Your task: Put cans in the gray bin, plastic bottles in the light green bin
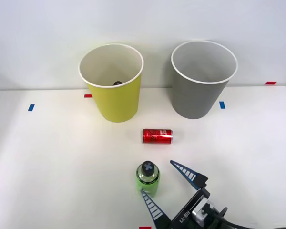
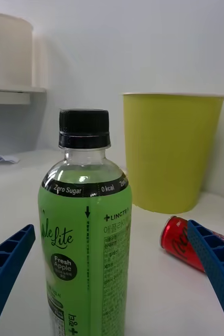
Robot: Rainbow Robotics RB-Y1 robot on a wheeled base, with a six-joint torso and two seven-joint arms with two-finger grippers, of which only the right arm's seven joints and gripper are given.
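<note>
A white table (image 1: 47, 157) runs back to a plain pale wall (image 1: 38, 38); small blue and red tape marks (image 1: 31, 107) dot the tabletop. In the wrist view a white shelf (image 2: 9, 95) carrying a pale round container stands off to one side of the room.

Two bins stand upright at the far side of the table, apart from each other. The light green bin (image 1: 115, 98) is on the robot's left, and a small dark object rests at its bottom (too little of it shows to say what it is). The gray bin (image 1: 198, 93) is on the right, with a pale inside.

A red can (image 1: 157, 136) lies on its side in front of the bins, roughly between them. Nearer the robot, a bottle (image 1: 148, 179) with a green label and dark cap stands upright.

The right gripper (image 1: 164, 183) has its blue fingers (image 1: 187, 173) spread wide, one on each side of the bottle, neither touching it.
</note>
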